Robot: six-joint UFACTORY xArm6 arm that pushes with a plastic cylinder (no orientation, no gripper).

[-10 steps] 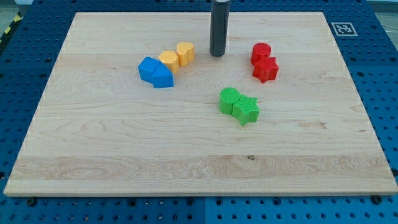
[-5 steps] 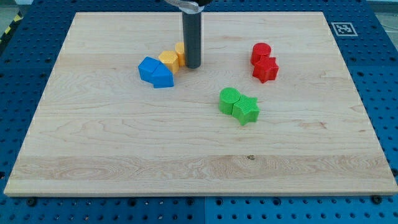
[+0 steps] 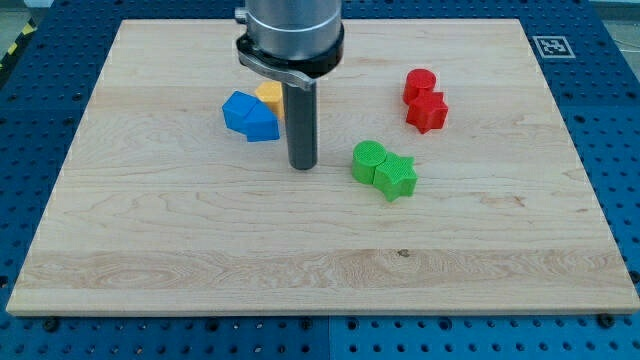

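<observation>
tip of the dark rod rests on the wooden table, taken here as the landmark for the rest. there are no fingers on this arm, only the straight rod, so nothing is clamped. just to the view's upper left of my tip lie two blue blocks pressed together, near it but apart. a yellow block sits behind them, partly hidden by the rod and its grey collar; its shape cannot be made out. to the view's right of my tip, with a small gap, sits a green round block touching a green star block. further toward the view's upper right, well apart from my tip, a red round block touches a red star block.
</observation>
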